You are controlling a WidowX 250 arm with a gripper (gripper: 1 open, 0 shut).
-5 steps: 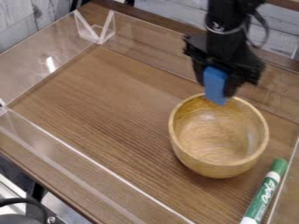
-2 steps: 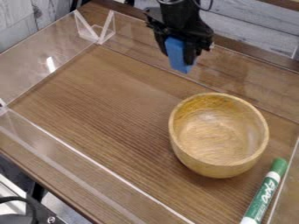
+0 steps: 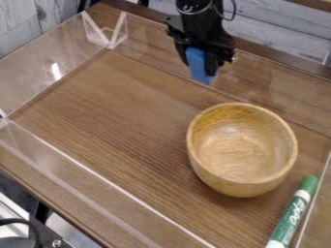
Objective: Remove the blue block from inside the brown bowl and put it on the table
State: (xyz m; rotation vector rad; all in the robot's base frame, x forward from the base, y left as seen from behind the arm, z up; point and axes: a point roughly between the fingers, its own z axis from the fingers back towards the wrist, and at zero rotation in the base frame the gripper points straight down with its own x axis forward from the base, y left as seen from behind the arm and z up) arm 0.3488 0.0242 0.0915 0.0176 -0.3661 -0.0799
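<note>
The blue block hangs just over the table at the back, up and to the left of the brown bowl. My gripper is shut on the block's upper part and points steeply down. Its black fingers clamp the block from both sides. I cannot tell whether the block's bottom touches the tabletop. The bowl stands upright and empty at the right.
A green-and-white marker lies near the front right corner beside the bowl. Low clear acrylic walls ring the tabletop, with a clear bracket at the back left.
My gripper has carried the blue block from above the bowl's far rim to the left and further back. Over the last half second it barely shifted.
</note>
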